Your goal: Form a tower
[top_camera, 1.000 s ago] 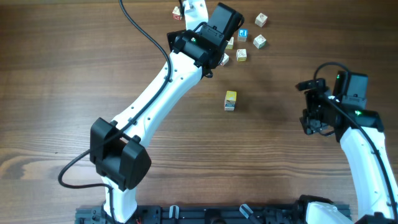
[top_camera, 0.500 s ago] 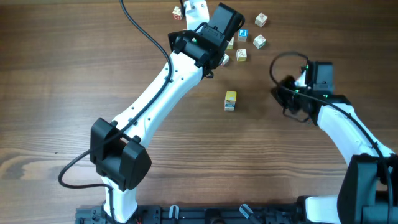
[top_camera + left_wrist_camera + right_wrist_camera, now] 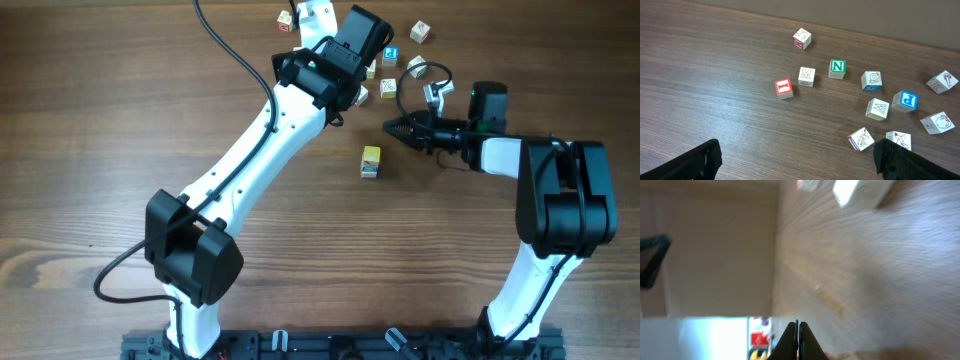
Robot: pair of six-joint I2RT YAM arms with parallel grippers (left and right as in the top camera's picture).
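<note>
The wooden worktop (image 3: 90,120) is being crossed by the left arm (image 3: 250,150), which is being held stretched toward the far edge. The right arm (image 3: 560,200) is being held low and pointed leftward. The left tool (image 3: 797,152) is being held wide open above the scatter of loose letter cubes (image 3: 875,107), with nothing between its fingers. The right tool (image 3: 395,127) is being held fully shut on nothing, with its tip near the tower (image 3: 371,161), up and to the right of it and apart from it. The tower is standing alone near the middle of the worktop, yellow face upward, well apart from the loose cubes. Its height cannot be told from above. The step in hand is judged to be the bringing of the shut right tool to the tower. A descent of the left tool around a single cube, such as the green N cube (image 3: 837,67), is being called for after that. A square placement on the tower follows, with the right tool held clear.
</note>
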